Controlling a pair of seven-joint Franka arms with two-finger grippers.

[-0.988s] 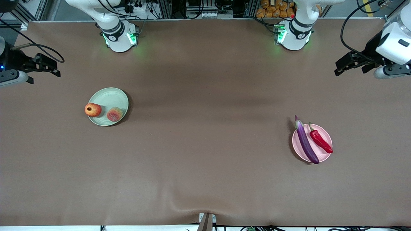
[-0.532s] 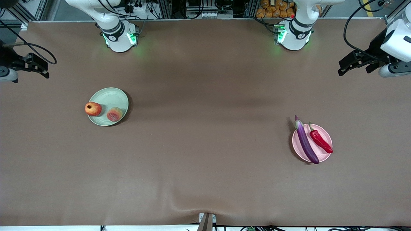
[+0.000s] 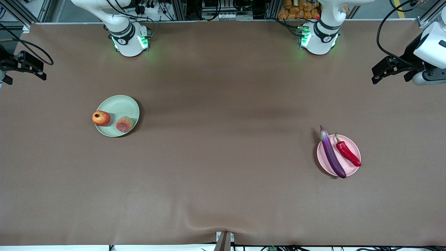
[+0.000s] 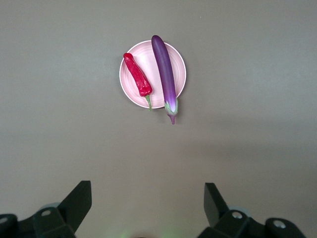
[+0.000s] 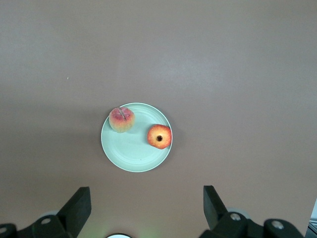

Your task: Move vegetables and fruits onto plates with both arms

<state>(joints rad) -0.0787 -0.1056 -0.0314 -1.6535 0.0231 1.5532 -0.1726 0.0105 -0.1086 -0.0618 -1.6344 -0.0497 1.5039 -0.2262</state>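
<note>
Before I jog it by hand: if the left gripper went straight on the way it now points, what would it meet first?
Probably bare table. The left gripper, open and empty, points down at cloth short of the pink plate holding the chili pepper and eggplant. Depth is unclear, so the plate might lie close to that line.

White arms, grey bands, green-lit bases.
</note>
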